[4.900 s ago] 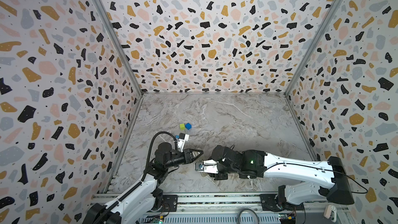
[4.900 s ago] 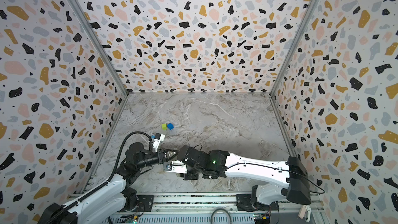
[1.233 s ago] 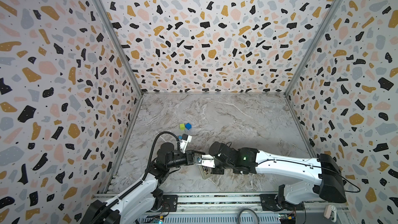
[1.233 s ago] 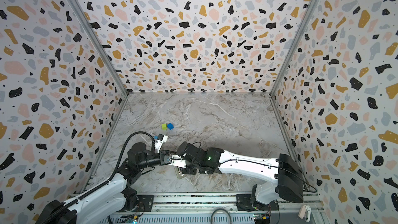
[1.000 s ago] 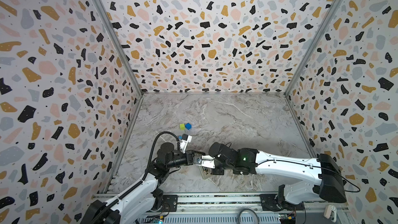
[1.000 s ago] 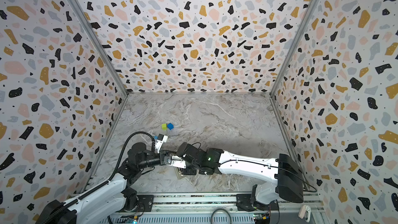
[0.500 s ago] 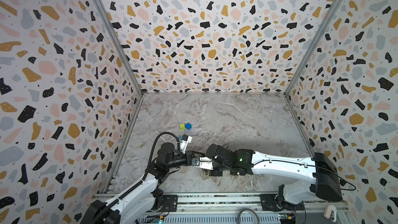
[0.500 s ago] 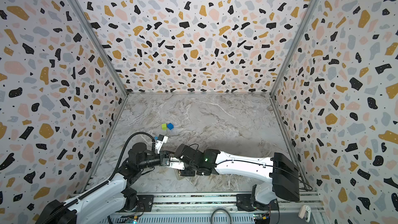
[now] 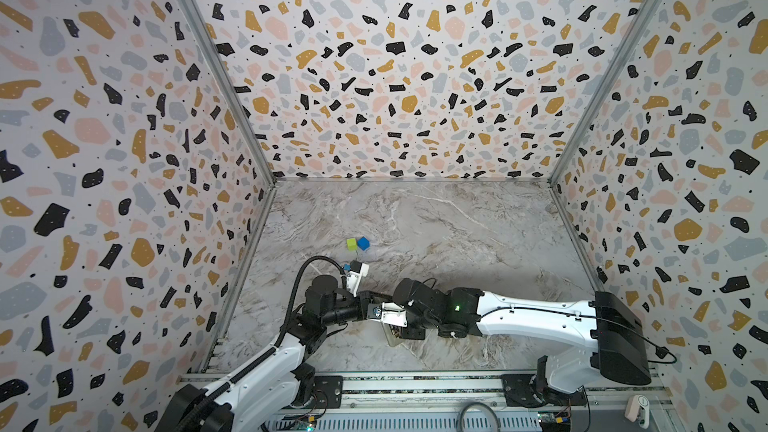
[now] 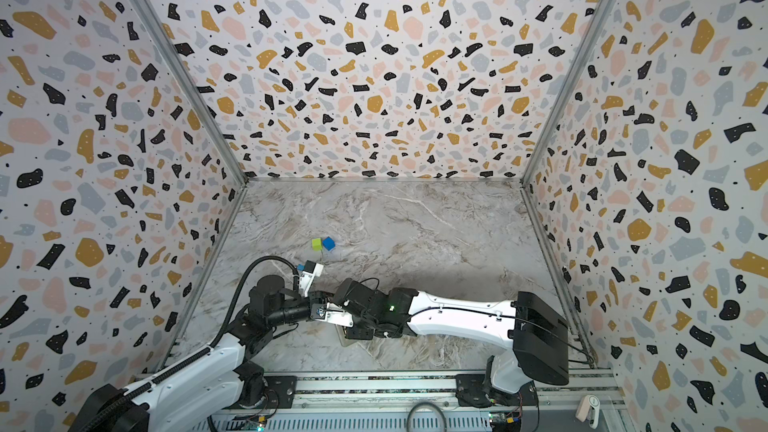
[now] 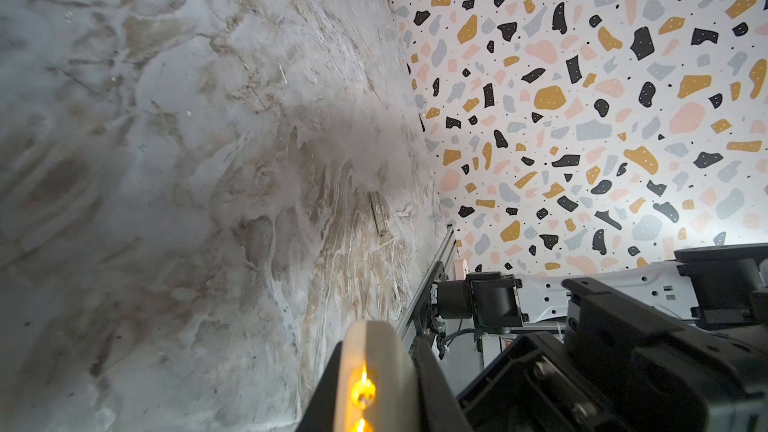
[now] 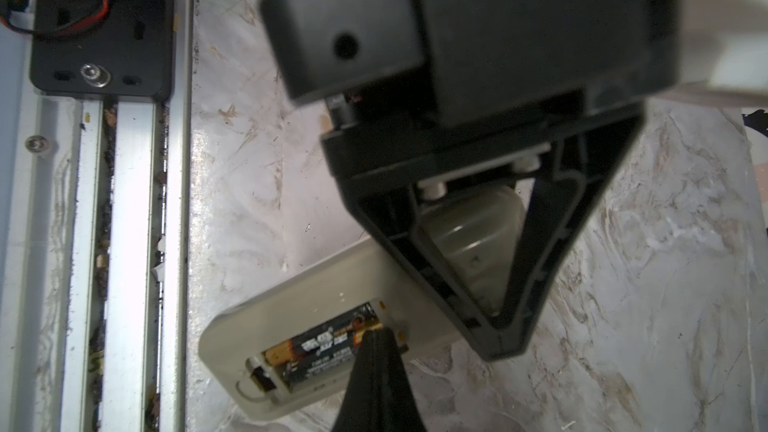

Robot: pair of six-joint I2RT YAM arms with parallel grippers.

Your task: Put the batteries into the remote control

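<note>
Cream plastic with rounded corners, the remote control [image 12: 316,297] lies back-up on the marbled table [image 12: 249,160], its far half hidden behind the left gripper [image 12: 496,334], whose jaws clamp it. Its open bay end slants toward the aluminium rail [image 12: 129,243]; two black-and-orange batteries [image 12: 328,342] lie lengthwise inside. The right gripper [image 12: 375,340], jaws closed on nothing, touches one battery's end. Both top views hide nearly all of it.

White shells and black joints on both arms; left arm [image 9: 266,367] has a ribbed black cable [image 9: 296,290], right arm [image 9: 536,320] a small green light [image 9: 457,307].
</note>
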